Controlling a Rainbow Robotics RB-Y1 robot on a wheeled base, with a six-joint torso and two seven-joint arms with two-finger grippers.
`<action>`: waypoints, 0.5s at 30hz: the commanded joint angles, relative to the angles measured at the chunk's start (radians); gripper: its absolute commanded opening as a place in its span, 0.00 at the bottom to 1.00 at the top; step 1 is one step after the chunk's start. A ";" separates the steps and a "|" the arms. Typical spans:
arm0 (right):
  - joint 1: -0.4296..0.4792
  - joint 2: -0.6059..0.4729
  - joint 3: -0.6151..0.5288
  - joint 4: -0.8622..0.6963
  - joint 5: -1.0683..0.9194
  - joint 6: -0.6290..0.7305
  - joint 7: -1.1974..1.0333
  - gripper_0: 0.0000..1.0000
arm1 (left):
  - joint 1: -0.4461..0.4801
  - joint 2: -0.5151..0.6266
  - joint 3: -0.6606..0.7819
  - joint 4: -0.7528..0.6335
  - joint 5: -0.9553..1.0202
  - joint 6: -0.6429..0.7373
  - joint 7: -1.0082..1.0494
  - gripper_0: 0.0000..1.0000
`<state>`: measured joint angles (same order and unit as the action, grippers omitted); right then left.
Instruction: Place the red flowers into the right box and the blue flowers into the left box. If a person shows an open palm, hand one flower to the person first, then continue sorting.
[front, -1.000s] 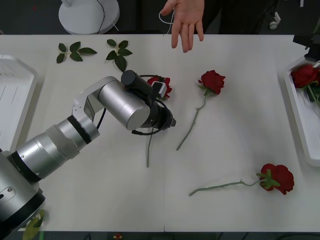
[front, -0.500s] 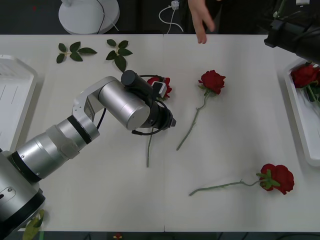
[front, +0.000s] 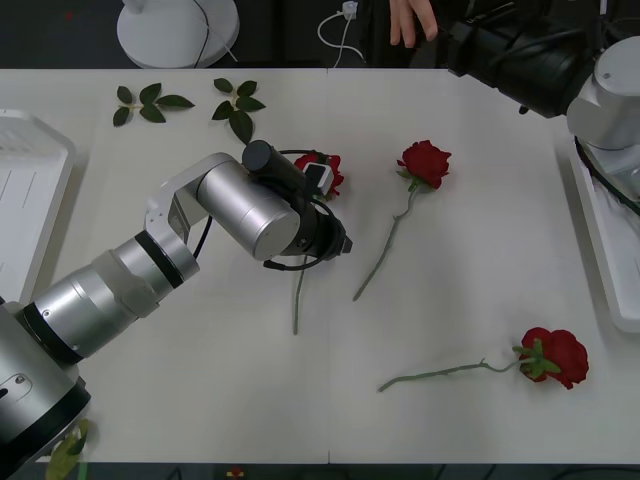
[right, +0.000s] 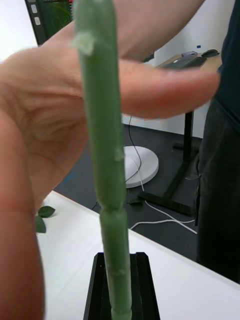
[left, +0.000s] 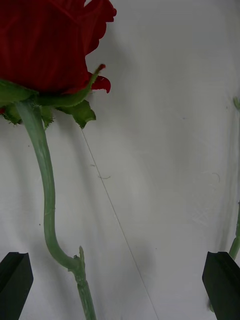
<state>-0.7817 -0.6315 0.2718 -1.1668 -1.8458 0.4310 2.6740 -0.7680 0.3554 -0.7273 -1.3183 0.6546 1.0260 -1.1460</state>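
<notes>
In the front view, three red roses (front: 426, 163) are seen lying on the white tabletop (front: 470, 270), one under the left arm's jaws; a person's hand (front: 412, 20) hangs past the far edge. In the right wrist view, a green stem (right: 103, 150) is pinched by the right jaws, the hand (right: 55, 130) just behind it. In the left wrist view, the black fingertips (left: 15, 280) are spread wide around a rose (left: 47, 45).
</notes>
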 joint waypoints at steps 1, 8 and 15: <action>-0.082 0.064 0.014 -0.021 0.077 -0.037 0.031 0.00 | -0.045 -0.016 -0.012 -0.012 -0.009 -0.012 -0.003 1.00; -0.085 0.073 0.015 -0.022 0.094 -0.028 0.031 0.00 | -0.045 -0.016 -0.012 -0.012 -0.009 -0.012 -0.003 1.00; -0.085 0.073 0.015 -0.021 0.094 -0.021 0.031 0.00 | -0.045 -0.016 -0.012 -0.012 -0.009 -0.012 -0.003 1.00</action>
<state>-0.8161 -0.5713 0.2872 -1.1667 -1.7602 0.4043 2.6740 -0.7680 0.3554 -0.7273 -1.3181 0.6546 1.0260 -1.1460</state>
